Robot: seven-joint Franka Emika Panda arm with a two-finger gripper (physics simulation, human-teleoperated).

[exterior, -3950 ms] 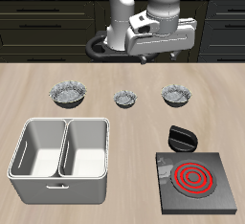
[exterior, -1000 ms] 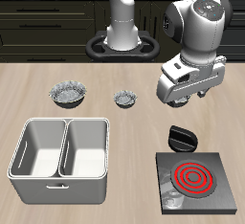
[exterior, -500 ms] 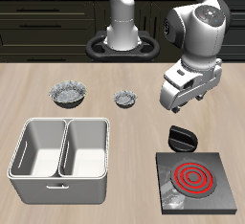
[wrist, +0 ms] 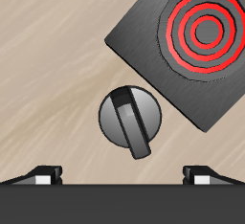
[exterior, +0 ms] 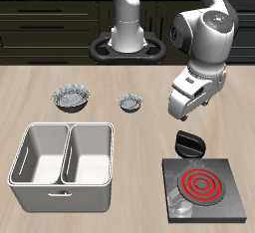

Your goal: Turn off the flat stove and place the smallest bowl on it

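The gripper hangs above the stove's knob, fingers spread and holding nothing. Just past the knob sits the stove (coils glowing red). The smallest bowl rests well apart on the table.

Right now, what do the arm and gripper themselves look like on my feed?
The arm is glossy white with rounded, bulbous links and dark grey joint bands. The gripper has a white body; in the wrist view its fingertips are dark with pale grey pads. No cables are visible.
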